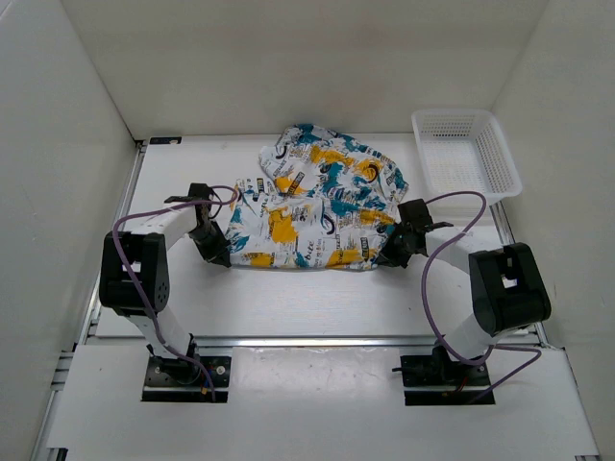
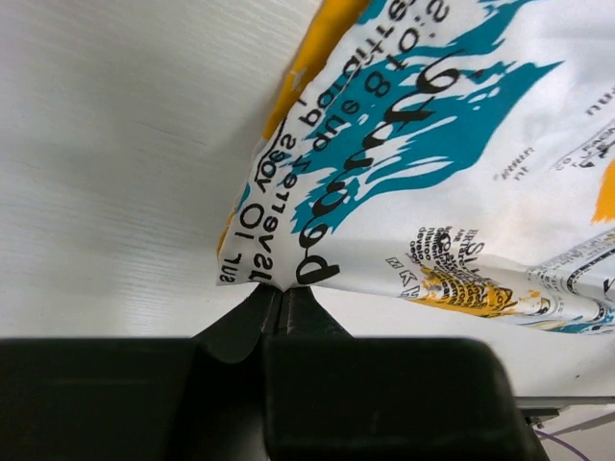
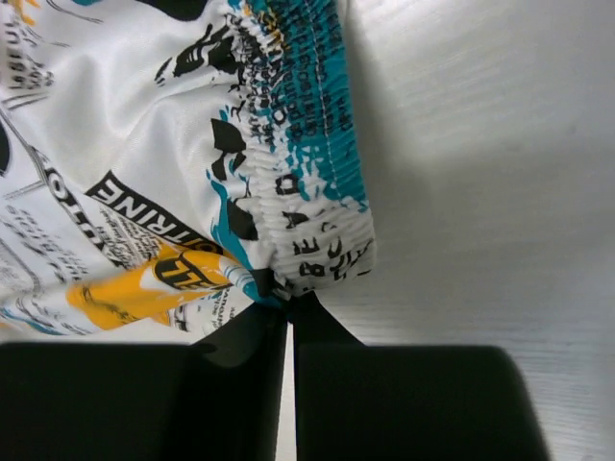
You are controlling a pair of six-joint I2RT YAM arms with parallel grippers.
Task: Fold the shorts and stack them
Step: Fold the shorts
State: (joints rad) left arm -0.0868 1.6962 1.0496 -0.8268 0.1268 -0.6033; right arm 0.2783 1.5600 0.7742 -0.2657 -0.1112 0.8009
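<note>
**A:** How does the left gripper [image 2: 274,288] stand, from where you are?

**B:** Tight together. The two black tips meet with no gap that I can see, and a corner of the shorts [image 2: 432,144] is nipped between them. The cloth fans up and away from the pinch, with black lettering and a teal splash right above the tips. Bare white table [image 2: 115,173] lies off to one side of it.

**A:** And the right gripper [image 3: 288,303]?

**B:** Closed in as well, with only a thin slit between the fingers lower down. The tips come together on the end of the gathered elastic waistband [image 3: 307,154], at its very corner, so it has hold of the shorts too. The waistband runs straight away from the fingers. The printed fabric spreads to one side of it, with bare table on the other.

**A:** So each arm has a corner. Where is the rest of the garment?

**B:** Looking down from above, it lies on the table between the two grippers. Its near edge runs fairly straight from one pinch to the other. Behind that edge the cloth is rumpled and bunched, heaping towards the back wall, well past both sets of fingers. Both grippers sit low, at that near edge, the left at its left end and the right at its right end.

**A:** Anything else close by?

**B:** A white mesh basket [image 1: 466,154] in the far right corner, near the bunched cloth but not touching it.
</note>
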